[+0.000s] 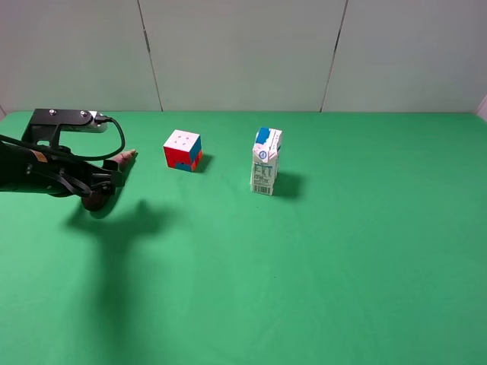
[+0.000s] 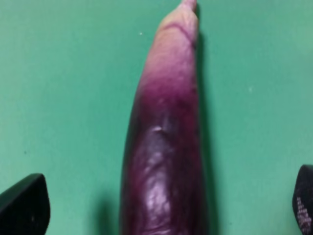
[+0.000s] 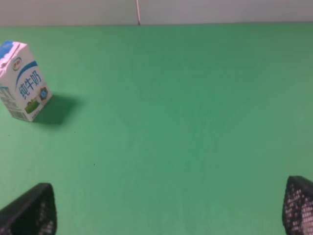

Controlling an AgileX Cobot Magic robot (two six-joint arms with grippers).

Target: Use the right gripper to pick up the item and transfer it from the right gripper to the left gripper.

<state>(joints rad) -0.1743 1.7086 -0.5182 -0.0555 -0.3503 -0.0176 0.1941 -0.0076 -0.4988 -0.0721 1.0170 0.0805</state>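
The eggplant (image 2: 164, 147) is glossy dark purple and fades to a pale tan stem end. It lies on the green table between the two fingers of my left gripper (image 2: 161, 208). The fingers (image 2: 24, 205) stand wide apart and do not touch it, so the gripper is open. In the exterior high view the left gripper (image 1: 103, 188) is at the far left, low over the table, and the eggplant's tan tip (image 1: 128, 157) and dark bottom end show past it. My right gripper (image 3: 168, 210) is open and empty over bare table; it is out of the exterior high view.
A red, white and blue puzzle cube (image 1: 183, 150) sits right of the eggplant's tip. A white-and-blue milk carton (image 1: 265, 161) stands upright near the middle; it also shows in the right wrist view (image 3: 23, 81). A grey wall closes the back.
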